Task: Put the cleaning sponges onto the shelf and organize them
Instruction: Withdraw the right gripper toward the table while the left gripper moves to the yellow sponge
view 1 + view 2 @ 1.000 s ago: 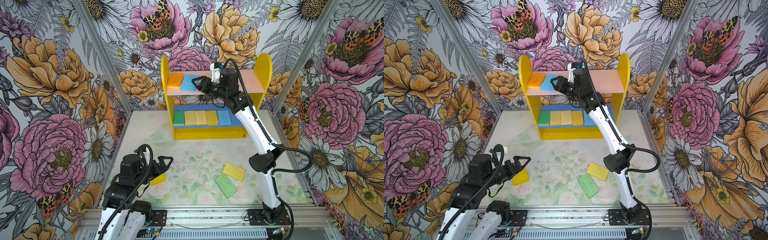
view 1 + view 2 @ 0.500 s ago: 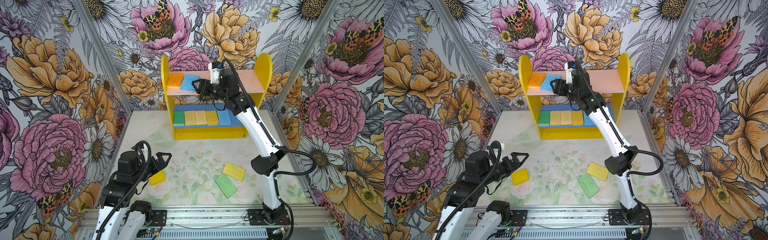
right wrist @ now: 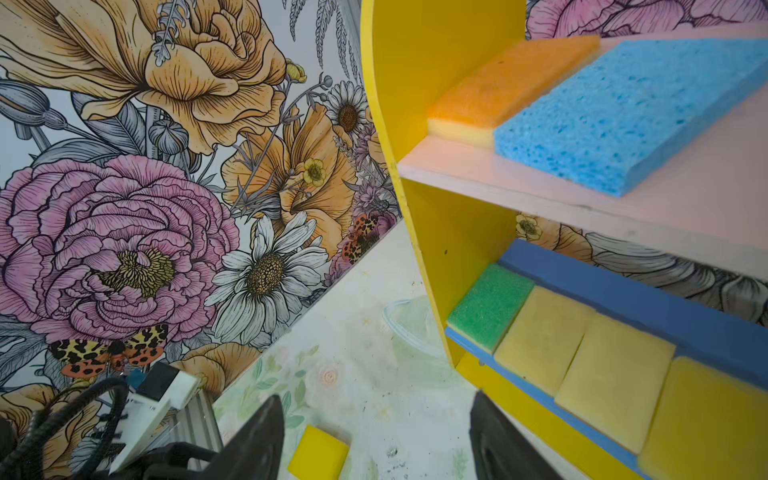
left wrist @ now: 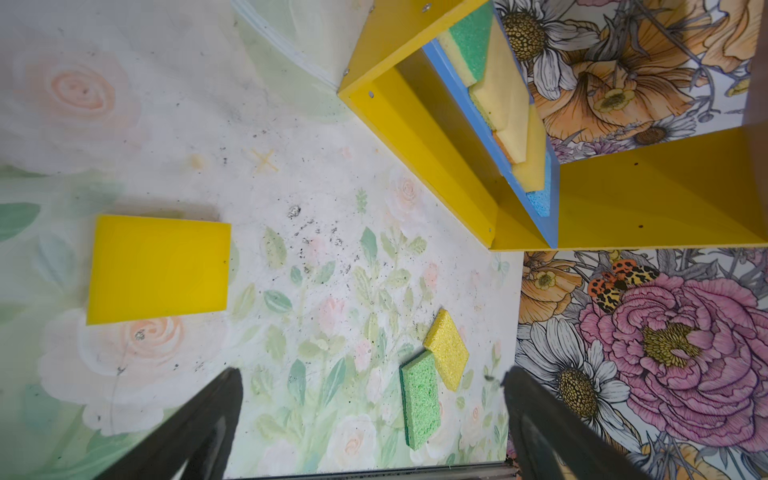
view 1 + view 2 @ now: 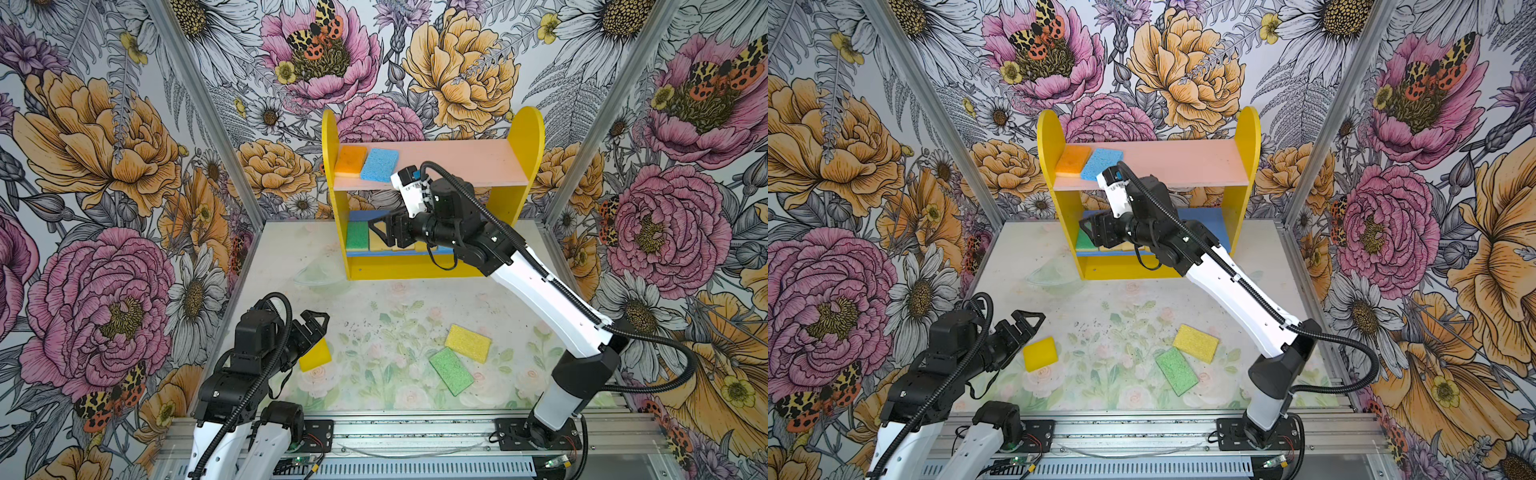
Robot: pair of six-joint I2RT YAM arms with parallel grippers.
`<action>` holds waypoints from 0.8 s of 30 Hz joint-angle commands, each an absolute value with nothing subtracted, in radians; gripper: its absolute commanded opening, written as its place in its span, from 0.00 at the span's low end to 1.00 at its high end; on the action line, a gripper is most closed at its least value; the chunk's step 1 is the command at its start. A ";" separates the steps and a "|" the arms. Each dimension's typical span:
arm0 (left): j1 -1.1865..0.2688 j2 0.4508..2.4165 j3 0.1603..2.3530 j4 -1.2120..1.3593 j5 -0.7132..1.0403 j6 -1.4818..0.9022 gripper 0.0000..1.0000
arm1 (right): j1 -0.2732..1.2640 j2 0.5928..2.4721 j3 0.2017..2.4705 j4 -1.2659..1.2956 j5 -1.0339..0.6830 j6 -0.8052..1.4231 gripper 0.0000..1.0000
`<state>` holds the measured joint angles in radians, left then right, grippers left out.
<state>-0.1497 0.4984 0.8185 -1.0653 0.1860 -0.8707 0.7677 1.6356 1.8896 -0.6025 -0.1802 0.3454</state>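
Right arm: we are seeing it stretching across to the shelf [image 5: 524, 137], end effector [image 5: 377, 231] spread and empty before the lower board, below the blue sponge [image 5: 379, 164] lying on the pink upper board. Left end effector [image 5: 312, 332]: spread wide, hovering beside the bright yellow sponge [image 5: 1040, 354] on the table [image 5: 374, 299].
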 commanded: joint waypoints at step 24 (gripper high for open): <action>-0.133 0.444 0.534 -1.149 0.075 -1.156 0.99 | 0.686 1.384 0.970 -0.280 -0.341 0.585 0.76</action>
